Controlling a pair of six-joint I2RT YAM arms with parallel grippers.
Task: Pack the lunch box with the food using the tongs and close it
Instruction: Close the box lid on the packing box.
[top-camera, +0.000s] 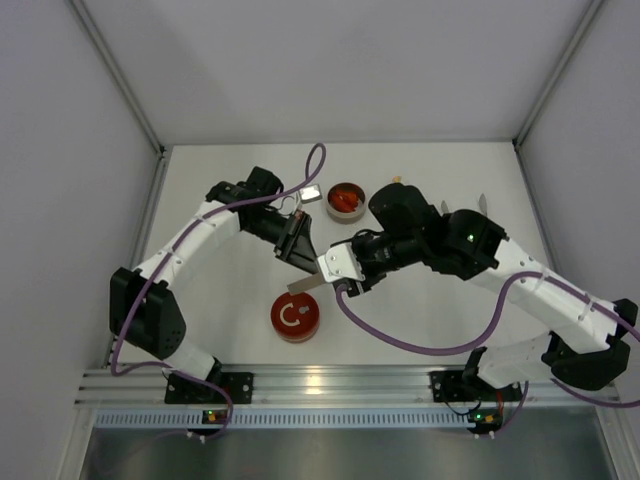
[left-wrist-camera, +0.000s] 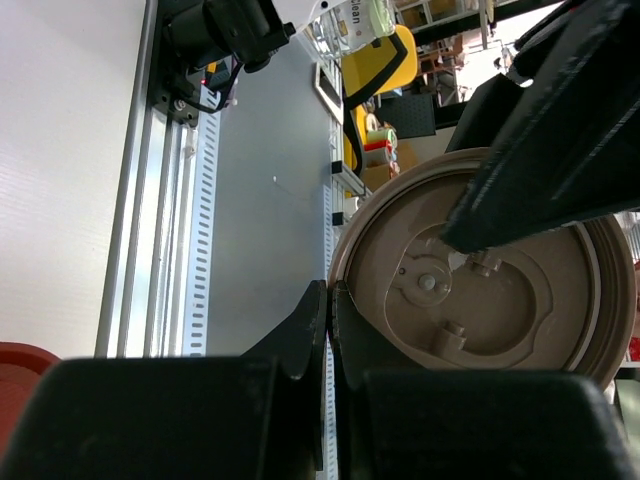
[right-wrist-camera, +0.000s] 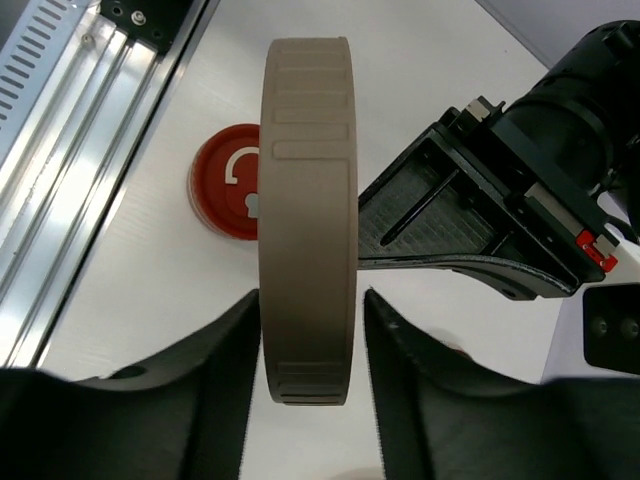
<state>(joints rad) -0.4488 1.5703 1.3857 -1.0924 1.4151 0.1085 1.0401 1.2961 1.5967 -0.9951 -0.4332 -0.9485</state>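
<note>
The lunch box (top-camera: 331, 192) is a small round tin at the back of the table, with red food slices (top-camera: 346, 201) inside. Its tan round lid (top-camera: 304, 286) hangs in the air between both arms. My left gripper (top-camera: 296, 246) (left-wrist-camera: 333, 300) is shut, pinching the lid's rim (left-wrist-camera: 352, 262); the lid's inner face (left-wrist-camera: 490, 290) shows at the right of that view. My right gripper (top-camera: 338, 268) (right-wrist-camera: 312, 330) straddles the lid's edge (right-wrist-camera: 308, 200): a thin gap shows at the right finger. Behind my right arm a thin grey tip (top-camera: 481, 204) shows, apparently the tongs.
A red round lid with a white mark (top-camera: 294, 317) (right-wrist-camera: 232, 180) lies on the table just below the grippers. The aluminium rail (top-camera: 320, 385) runs along the near edge.
</note>
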